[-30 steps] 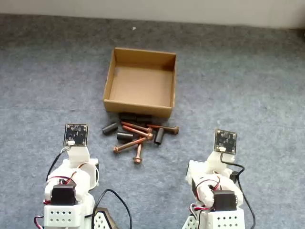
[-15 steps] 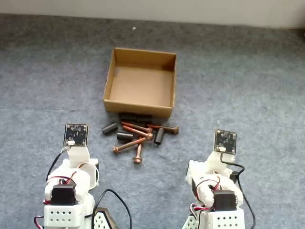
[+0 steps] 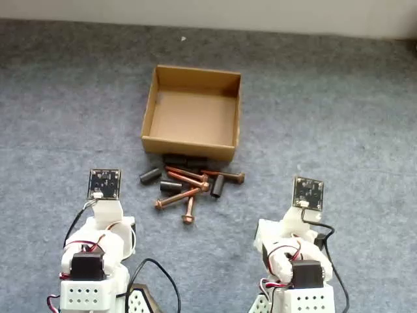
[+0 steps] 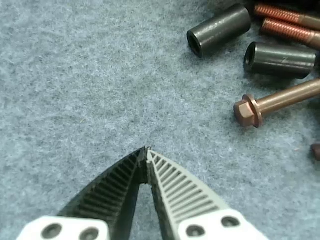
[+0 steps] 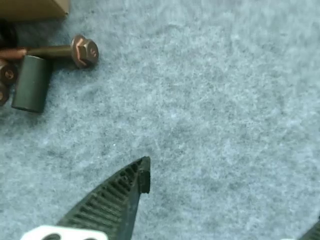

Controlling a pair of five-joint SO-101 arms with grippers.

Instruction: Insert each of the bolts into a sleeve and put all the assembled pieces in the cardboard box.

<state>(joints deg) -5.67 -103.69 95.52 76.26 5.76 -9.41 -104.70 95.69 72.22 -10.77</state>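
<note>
The cardboard box (image 3: 154, 107) stands open on the grey carpet with nothing inside. Just in front of it lies a heap of copper bolts (image 3: 186, 179) and black sleeves (image 3: 151, 175). Both arms rest at the near edge, the left arm (image 3: 98, 241) and the right arm (image 3: 296, 251). My left gripper (image 4: 146, 154) is shut on nothing above bare carpet, short of two sleeves (image 4: 218, 30) (image 4: 281, 60) and a bolt (image 4: 275, 102). My right gripper (image 5: 232, 195) is open over bare carpet, with a bolt (image 5: 60, 51), a sleeve (image 5: 31, 82) and the box corner (image 5: 30, 7) farther off.
Grey carpet (image 3: 339, 117) stretches wide on both sides of the box and between the arms. A pale wall (image 3: 260, 13) runs along the far edge. Cables (image 3: 156, 274) loop near the arm bases.
</note>
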